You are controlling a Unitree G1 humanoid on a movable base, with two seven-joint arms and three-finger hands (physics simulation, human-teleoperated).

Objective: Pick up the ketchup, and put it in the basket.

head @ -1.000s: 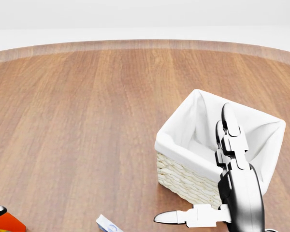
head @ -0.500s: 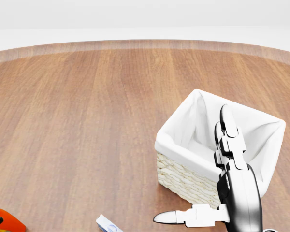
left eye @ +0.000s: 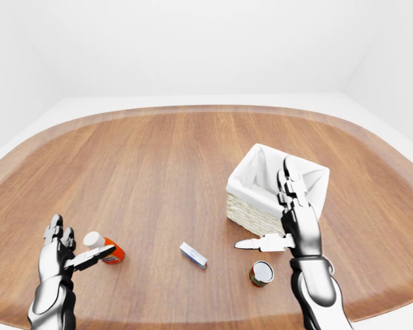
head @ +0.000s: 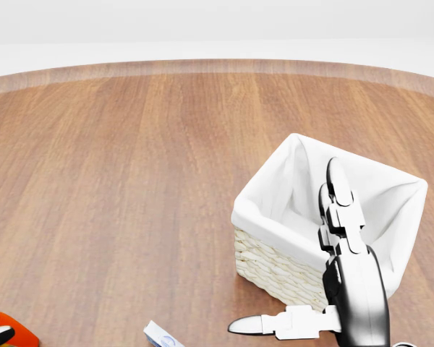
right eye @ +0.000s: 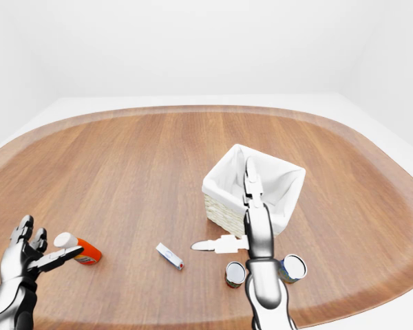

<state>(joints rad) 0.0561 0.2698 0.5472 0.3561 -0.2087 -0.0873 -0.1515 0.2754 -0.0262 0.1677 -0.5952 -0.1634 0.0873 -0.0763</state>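
Reaching for the ketchup (left eye: 107, 250) is the step in hand: the left hand (left eye: 63, 251) stands at the left-eye view's lower left, fingers spread and released, one fingertip touching or just over the bottle, nothing clenched yet. The bottle lies on its side on the tabletop (left eye: 158, 165), a smooth red-orange body with a white cap, well apart from the basket (left eye: 275, 187). A rounded, slick bottle like this may roll, so the fingers should probably wrap its middle across the long axis before lifting. Further right lie a small flat white packet (left eye: 193, 254) and a short metal can (left eye: 261, 273); the right-eye view shows a second can (right eye: 292, 267). The basket is square, coarse woven wicker with a soft white cloth lining. The right hand (left eye: 287, 220) hovers beside it, open and empty.
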